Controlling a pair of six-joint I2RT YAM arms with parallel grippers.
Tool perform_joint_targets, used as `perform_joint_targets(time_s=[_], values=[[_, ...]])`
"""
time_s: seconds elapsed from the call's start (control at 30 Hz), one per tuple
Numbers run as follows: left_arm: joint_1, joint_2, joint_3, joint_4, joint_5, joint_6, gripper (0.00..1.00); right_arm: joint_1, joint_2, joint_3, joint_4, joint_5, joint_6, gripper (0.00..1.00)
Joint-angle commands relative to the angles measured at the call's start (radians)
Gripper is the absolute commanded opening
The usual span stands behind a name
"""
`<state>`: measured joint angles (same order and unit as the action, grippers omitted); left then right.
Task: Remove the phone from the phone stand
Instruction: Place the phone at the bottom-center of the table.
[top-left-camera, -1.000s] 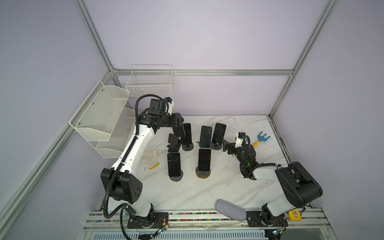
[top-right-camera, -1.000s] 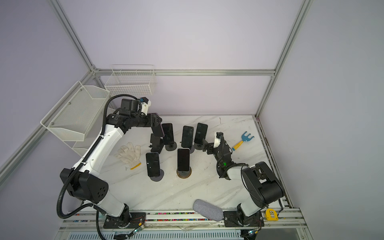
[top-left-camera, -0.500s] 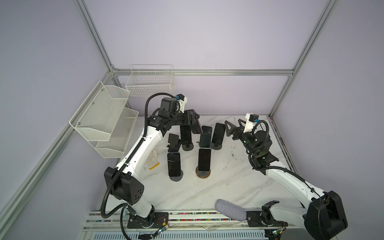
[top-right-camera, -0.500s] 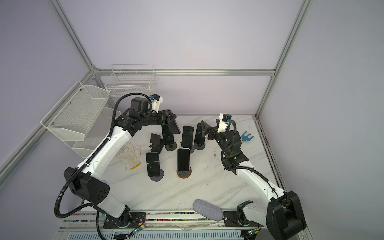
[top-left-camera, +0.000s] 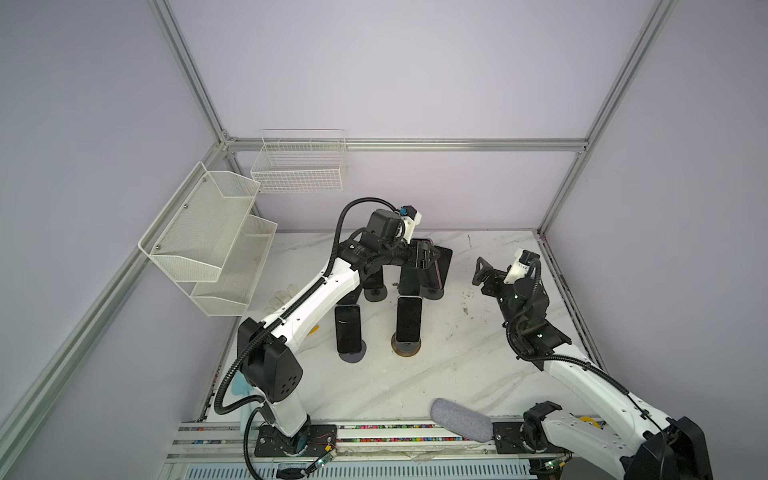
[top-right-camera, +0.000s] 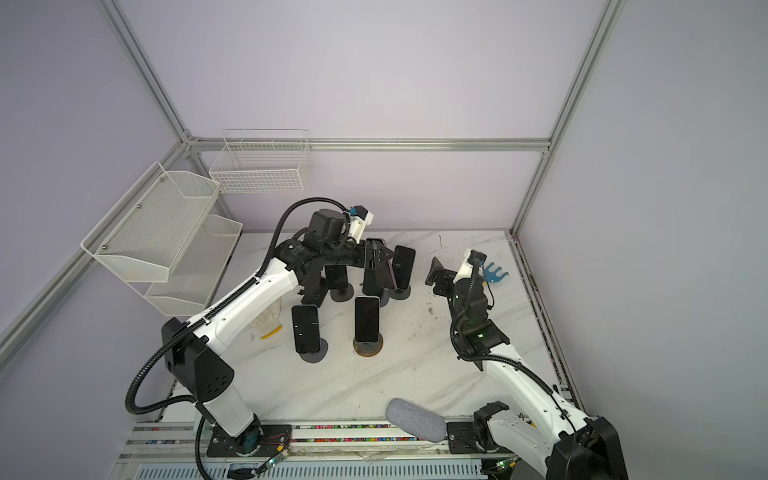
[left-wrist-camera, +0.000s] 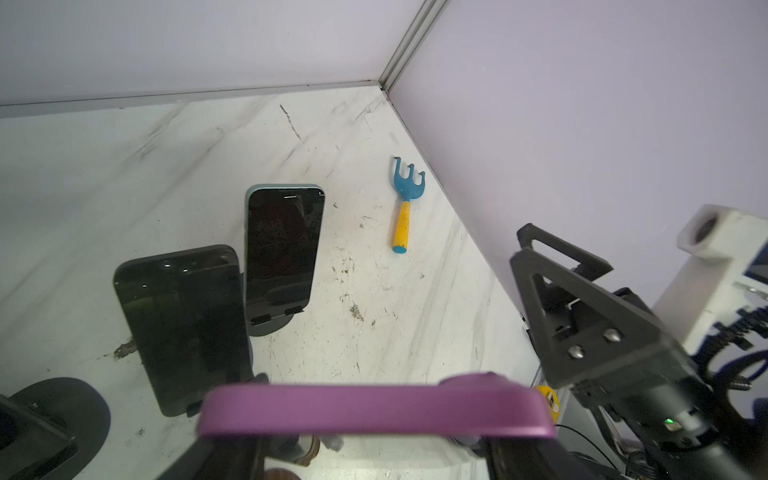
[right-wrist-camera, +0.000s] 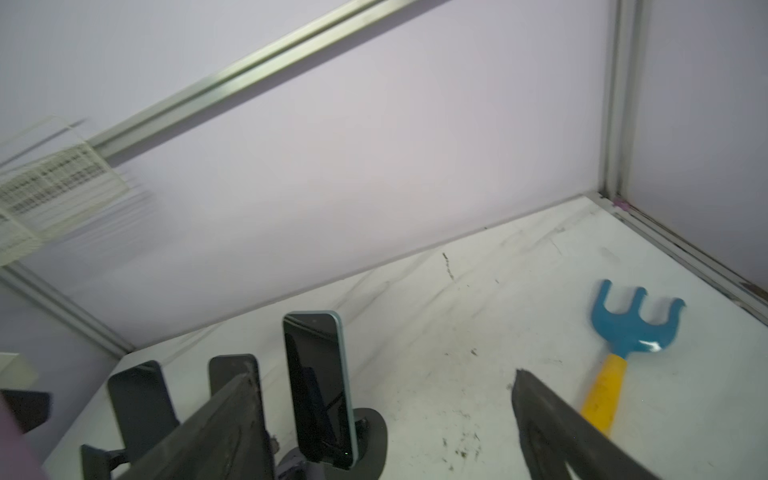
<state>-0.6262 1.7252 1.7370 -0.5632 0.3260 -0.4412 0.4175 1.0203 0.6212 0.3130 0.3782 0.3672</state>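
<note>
My left gripper (top-left-camera: 428, 258) (top-right-camera: 376, 259) is shut on a purple phone (top-left-camera: 434, 268) (top-right-camera: 388, 268) and holds it in the air over the back row of stands. The left wrist view shows the phone's purple edge (left-wrist-camera: 374, 411) lying across the jaws of that gripper (left-wrist-camera: 374, 449). Several dark phones stand upright on round black phone stands: two in front (top-left-camera: 348, 328) (top-left-camera: 409, 319), and a teal-edged one (left-wrist-camera: 284, 249) (right-wrist-camera: 318, 386) at the back right. My right gripper (top-left-camera: 484, 272) (top-right-camera: 436, 272) (right-wrist-camera: 386, 415) hangs open and empty to the right of them, facing the held phone.
A blue rake with a yellow handle (top-right-camera: 494, 274) (left-wrist-camera: 405, 203) (right-wrist-camera: 627, 332) lies near the right wall. A white glove (top-right-camera: 266, 324) lies left of the stands. A grey oblong pad (top-left-camera: 461, 419) sits at the front edge. Wire baskets (top-left-camera: 208, 237) (top-left-camera: 299, 166) hang on the left and back walls.
My left gripper has carried the purple phone from the left side to the right, above the back stands. My right arm has risen off the table, its gripper open.
</note>
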Motion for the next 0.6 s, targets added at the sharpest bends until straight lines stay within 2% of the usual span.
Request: perform_joint_targets(time_s=[0.0, 0.17, 0.37, 0.57], values=[[-0.057, -0.008, 0.054, 0.056, -0.016, 0.054, 0.63, -0.009, 0.018, -0.054, -0.032, 0.153, 0.11, 0.97], [-0.144, -0.001, 0.036, 0.046, -0.069, 0.108, 0.62, -0.085, 0.043, -0.097, -0.027, 0.146, 0.198, 0.97], [-0.264, 0.017, 0.037, 0.02, -0.154, 0.183, 0.62, -0.194, 0.051, -0.126, 0.06, 0.091, 0.181, 0.97], [-0.348, 0.019, 0.004, 0.001, -0.233, 0.28, 0.63, -0.211, 0.085, -0.159, 0.164, 0.077, 0.143, 0.97]])
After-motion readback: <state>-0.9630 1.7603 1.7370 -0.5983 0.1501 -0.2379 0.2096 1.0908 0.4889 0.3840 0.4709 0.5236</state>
